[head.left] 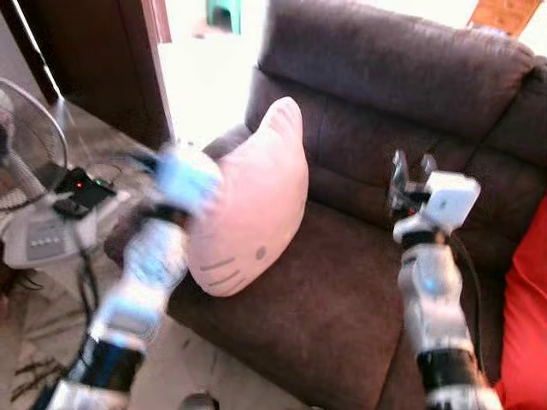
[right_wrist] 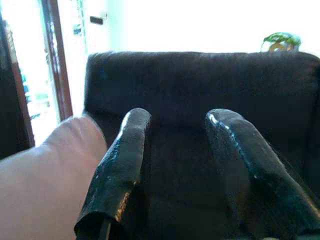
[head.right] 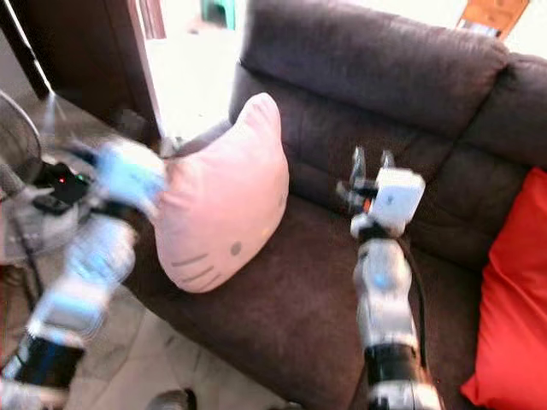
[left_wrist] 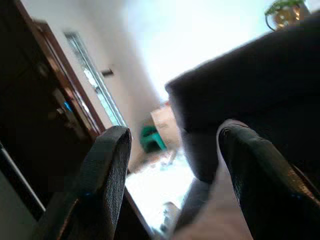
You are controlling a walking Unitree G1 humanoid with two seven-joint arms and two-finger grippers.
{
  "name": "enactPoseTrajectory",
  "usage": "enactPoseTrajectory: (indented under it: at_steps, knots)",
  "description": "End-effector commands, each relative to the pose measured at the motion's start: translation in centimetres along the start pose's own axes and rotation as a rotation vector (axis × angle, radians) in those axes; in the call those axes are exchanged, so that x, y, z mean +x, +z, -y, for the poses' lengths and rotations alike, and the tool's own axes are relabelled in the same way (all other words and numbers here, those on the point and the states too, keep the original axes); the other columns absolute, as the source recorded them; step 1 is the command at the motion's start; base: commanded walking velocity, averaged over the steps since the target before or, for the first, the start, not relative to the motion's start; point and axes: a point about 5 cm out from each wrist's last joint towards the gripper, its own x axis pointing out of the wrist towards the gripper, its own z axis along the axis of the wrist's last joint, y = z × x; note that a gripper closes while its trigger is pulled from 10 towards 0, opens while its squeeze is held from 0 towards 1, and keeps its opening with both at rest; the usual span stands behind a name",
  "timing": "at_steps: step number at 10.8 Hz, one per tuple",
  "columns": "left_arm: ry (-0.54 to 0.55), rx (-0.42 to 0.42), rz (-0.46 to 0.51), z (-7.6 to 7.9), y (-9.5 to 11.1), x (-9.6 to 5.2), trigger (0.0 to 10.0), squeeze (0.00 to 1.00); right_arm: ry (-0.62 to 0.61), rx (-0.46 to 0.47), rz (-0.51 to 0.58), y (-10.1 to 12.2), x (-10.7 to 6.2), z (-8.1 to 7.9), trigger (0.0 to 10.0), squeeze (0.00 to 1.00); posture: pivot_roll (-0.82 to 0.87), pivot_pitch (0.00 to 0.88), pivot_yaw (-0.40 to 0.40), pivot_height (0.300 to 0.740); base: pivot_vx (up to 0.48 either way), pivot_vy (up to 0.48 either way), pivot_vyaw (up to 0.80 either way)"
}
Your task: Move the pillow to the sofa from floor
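The pink pillow [head.left: 252, 201] with a cat face stands on edge on the brown sofa's [head.left: 342, 282] seat, leaning at the armrest end. My left gripper [head.left: 192, 184] is blurred right beside the pillow's outer side. In the left wrist view its fingers [left_wrist: 107, 165] stand apart with nothing between them, and a pale edge of the pillow [left_wrist: 220, 220] shows below. My right gripper [head.left: 412, 171] hovers open over the seat, a short way from the pillow's other side, with nothing held. The right wrist view shows the pillow [right_wrist: 45, 175] beside its fingers [right_wrist: 120, 160].
A red cushion [head.left: 530, 316] lies at the sofa's right end. A standing fan [head.left: 26, 162] and a black device with cables [head.left: 81, 192] are on the floor to the left. A bright doorway [head.left: 205, 68] opens behind the armrest.
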Motion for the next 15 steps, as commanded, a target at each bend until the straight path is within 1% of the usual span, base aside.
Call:
enactPoseTrajectory:
  at_steps: [1,2,3,4,5,6,7,8,9,10,11,12,13,14,15]
  knots:
    - [0.001,-0.012,-0.009,0.3,-0.2,-0.3,10.0,0.0,0.002,-0.008,-0.039,-0.8,-0.5,0.3,10.0,0.0,0.12,0.055,-0.071,0.74,0.0,0.0,0.0]
    - [-0.025,0.031,-0.029,0.8,-1.1,-1.6,10.0,0.0,-0.019,-0.028,-0.074,-1.4,-1.1,1.1,10.0,0.0,0.12,0.054,-0.071,0.74,0.0,0.0,0.0]
    - [0.005,0.0,-0.088,0.8,-2.1,-2.8,10.0,0.0,-0.033,-0.039,-0.107,-2.0,-1.8,1.8,10.0,0.0,0.11,0.054,-0.07,0.74,0.0,0.0,0.0]
    - [-0.001,0.002,-0.139,1.0,-3.1,-4.3,10.0,0.0,-0.047,-0.058,-0.148,-3.0,-3.0,2.5,10.0,0.0,0.12,0.055,-0.072,0.74,0.0,0.0,0.0]
    - [-0.003,0.02,-0.156,0.9,-3.3,-5.0,10.0,0.0,-0.059,-0.063,-0.178,-3.6,-3.9,2.8,10.0,0.0,0.12,0.055,-0.07,0.74,0.0,0.0,0.0]
    - [0.076,0.05,-0.202,-0.3,-3.7,-6.4,10.0,0.0,-0.066,-0.074,-0.235,-4.9,-5.3,3.1,10.0,0.0,0.12,0.053,-0.065,0.74,0.0,0.0,0.0]
    - [0.137,0.04,-0.261,-1.0,-4.5,-7.9,10.0,0.0,-0.073,-0.088,-0.305,-6.5,-6.5,3.4,10.0,0.0,0.12,0.051,-0.062,0.74,0.0,0.0,0.0]
    - [0.174,0.035,-0.316,-1.2,-5.3,-9.1,10.0,0.0,-0.073,-0.092,-0.359,-7.6,-7.4,3.5,10.0,0.0,0.13,0.043,-0.062,0.74,0.0,0.0,0.0]
    - [0.237,-0.003,-0.438,-1.6,-7.3,-11.1,10.0,0.0,-0.072,-0.092,-0.451,-9.3,-8.9,3.8,10.0,0.0,0.12,0.031,-0.058,0.74,0.0,0.0,0.0]
    - [0.25,0.007,-0.542,-1.8,-9.3,-13.0,10.0,0.0,-0.07,-0.09,-0.529,-10.6,-10.1,4.0,10.0,0.0,0.12,0.025,-0.057,0.74,0.0,0.0,0.0]
    - [0.279,-0.02,-0.719,-2.2,-12.2,-15.7,10.0,0.0,-0.083,-0.092,-0.605,-11.8,-11.1,4.3,10.0,0.0,0.12,0.008,-0.055,0.74,0.0,0.0,0.0]
    - [0.236,-0.075,-0.869,-1.5,-14.4,-17.7,10.0,0.0,-0.086,-0.08,-0.651,-12.5,-11.6,4.3,10.0,0.0,0.12,0.0,-0.056,0.74,0.0,0.0,0.0]
    - [0.174,-0.117,-0.985,-0.3,-16.0,-19.5,10.0,0.0,-0.072,-0.061,-0.717,-13.4,-12.2,4.1,10.0,0.0,0.11,0.0,-0.058,0.74,0.0,0.0,0.0]
    - [0.102,-0.144,-1.103,1.2,-17.4,-21.3,10.0,0.0,-0.008,-0.051,-0.815,-14.4,-13.2,3.5,10.0,0.0,0.11,0.0,-0.061,0.74,0.0,0.0,0.0]
    - [0.062,-0.183,-1.153,2.2,-17.9,-22.0,10.0,0.0,0.028,-0.07,-0.876,-15.1,-14.1,3.1,10.0,0.0,0.11,0.0,-0.065,0.74,0.0,0.0,0.0]
